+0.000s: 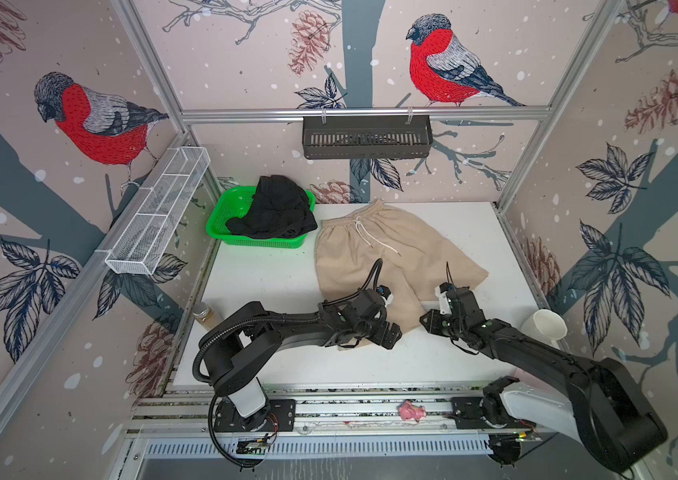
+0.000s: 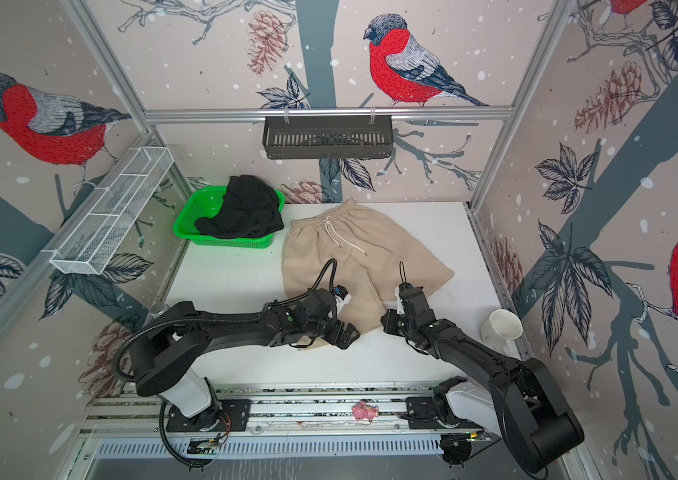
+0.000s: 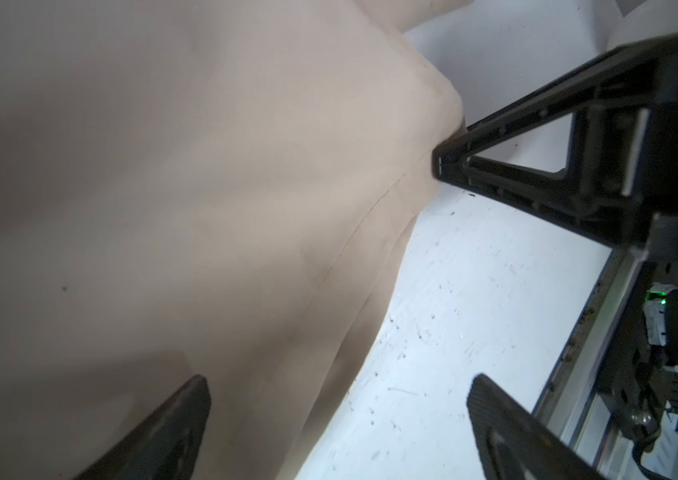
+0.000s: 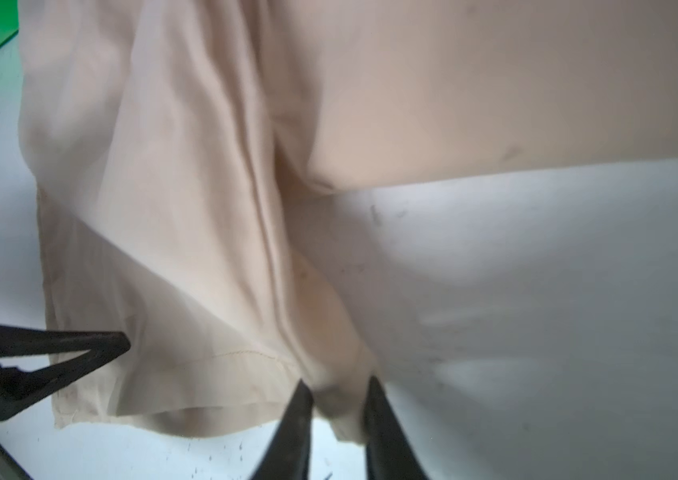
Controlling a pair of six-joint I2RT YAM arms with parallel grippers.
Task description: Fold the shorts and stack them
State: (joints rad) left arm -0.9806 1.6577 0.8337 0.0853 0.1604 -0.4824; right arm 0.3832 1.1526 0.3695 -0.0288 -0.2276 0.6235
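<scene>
Worktop [image 1: 279,282]: white, hard, scuffed. Beige shorts [image 1: 370,249] spread flat on it: soft cloth, gathered waistband far, legs near. Black shorts [image 1: 275,208] heaped limp in green plastic basket [image 1: 262,243]. Step, likely: gripping leg hem for first fold. Right gripper [image 4: 337,384]: jaws closing on hem corner. Left gripper [image 3: 339,380]: jaws apart over same leg. Next, probably: right finishes closing, then opens again.

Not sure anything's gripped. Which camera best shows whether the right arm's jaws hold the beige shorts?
The right wrist view: close up, the jaws are still closing on the hem of the beige shorts. The left wrist view shows their tip at the cloth's edge; both top views show them too small to judge.
</scene>
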